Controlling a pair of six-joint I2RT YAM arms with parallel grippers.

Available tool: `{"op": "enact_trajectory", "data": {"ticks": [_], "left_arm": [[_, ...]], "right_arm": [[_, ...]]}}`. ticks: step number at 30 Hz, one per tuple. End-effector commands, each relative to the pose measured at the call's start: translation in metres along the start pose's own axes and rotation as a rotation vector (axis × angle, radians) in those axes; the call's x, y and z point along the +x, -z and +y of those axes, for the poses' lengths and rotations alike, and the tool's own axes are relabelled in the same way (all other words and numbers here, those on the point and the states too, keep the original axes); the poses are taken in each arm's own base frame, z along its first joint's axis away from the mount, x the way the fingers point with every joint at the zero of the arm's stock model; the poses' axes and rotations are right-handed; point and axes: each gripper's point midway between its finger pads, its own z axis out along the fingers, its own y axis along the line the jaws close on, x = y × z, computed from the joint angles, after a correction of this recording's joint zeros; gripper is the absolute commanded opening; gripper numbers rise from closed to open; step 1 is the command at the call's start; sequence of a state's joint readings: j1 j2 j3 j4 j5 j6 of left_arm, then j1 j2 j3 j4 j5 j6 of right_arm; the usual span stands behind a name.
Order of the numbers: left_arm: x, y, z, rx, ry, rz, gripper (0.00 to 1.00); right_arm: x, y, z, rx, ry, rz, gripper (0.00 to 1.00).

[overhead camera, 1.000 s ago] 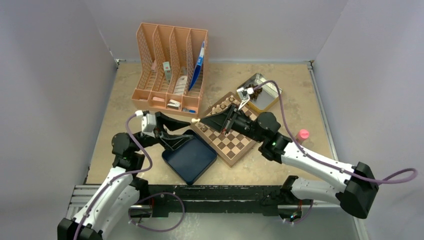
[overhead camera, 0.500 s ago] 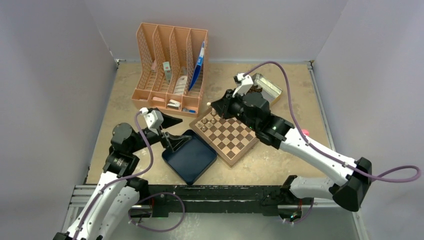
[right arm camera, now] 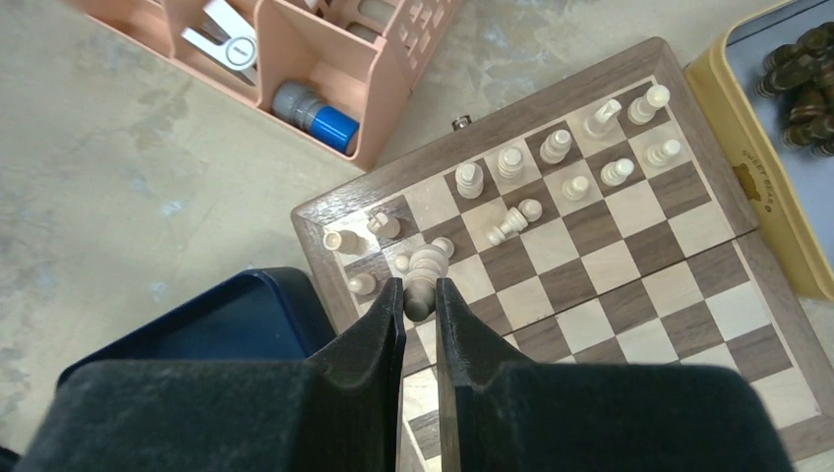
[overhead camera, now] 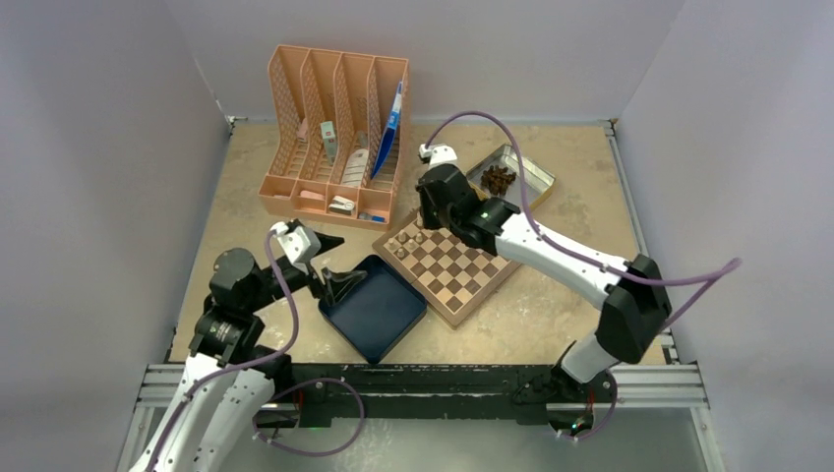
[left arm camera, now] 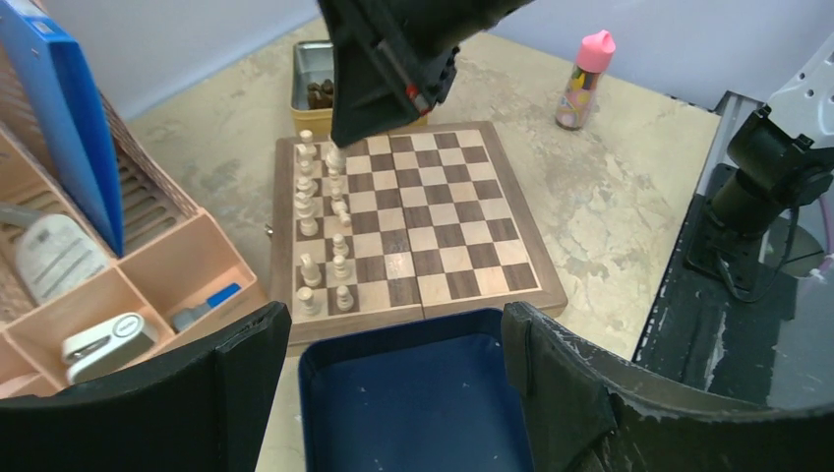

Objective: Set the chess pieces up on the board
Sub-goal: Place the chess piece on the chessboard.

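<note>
The board (overhead camera: 462,275) lies mid-table, its left rows holding several pale chess pieces (overhead camera: 413,236). My right gripper (overhead camera: 425,218) hovers over the board's left corner. In the right wrist view it (right arm camera: 420,290) is shut on a pale chess piece (right arm camera: 425,264), above the squares near the corner of the board (right arm camera: 629,285). One piece (right arm camera: 511,221) lies on its side; the others (right arm camera: 556,147) stand upright. My left gripper (left arm camera: 393,329) stands open and empty over the dark blue tray (left arm camera: 413,413), short of the board (left arm camera: 443,216).
A peach desk organiser (overhead camera: 334,138) stands at the back left. A tin (overhead camera: 511,177) with dark pieces sits behind the board. A pink-capped bottle (left arm camera: 582,79) stands right of the board. The blue tray (overhead camera: 374,315) touches the board's near-left edge.
My right arm has come down towards the board with its piece, ending over the left corner. My left gripper has opened wide and drawn back from the board.
</note>
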State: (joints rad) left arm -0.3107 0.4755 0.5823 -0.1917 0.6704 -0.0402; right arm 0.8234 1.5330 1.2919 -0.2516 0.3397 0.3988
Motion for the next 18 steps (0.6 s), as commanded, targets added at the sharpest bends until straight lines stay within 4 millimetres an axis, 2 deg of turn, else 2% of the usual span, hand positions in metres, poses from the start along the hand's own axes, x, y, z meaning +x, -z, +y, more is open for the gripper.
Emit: {"op": "enact_trajectory", "data": {"ticks": [1, 9, 18], "left_arm": [[-0.016, 0.011, 0.003, -0.051, -0.099, -0.032, 0.79], [-0.017, 0.018, 0.003, -0.079, -0.134, -0.057, 0.79], [-0.02, 0.023, 0.001, -0.082, -0.165, -0.071, 0.79]], "right_arm": [[-0.012, -0.013, 0.006, 0.008, 0.029, 0.016, 0.1], [0.001, -0.051, 0.016, 0.032, 0.058, 0.107, 0.11], [0.025, -0.085, 0.009, 0.108, 0.094, 0.202, 0.11]]}}
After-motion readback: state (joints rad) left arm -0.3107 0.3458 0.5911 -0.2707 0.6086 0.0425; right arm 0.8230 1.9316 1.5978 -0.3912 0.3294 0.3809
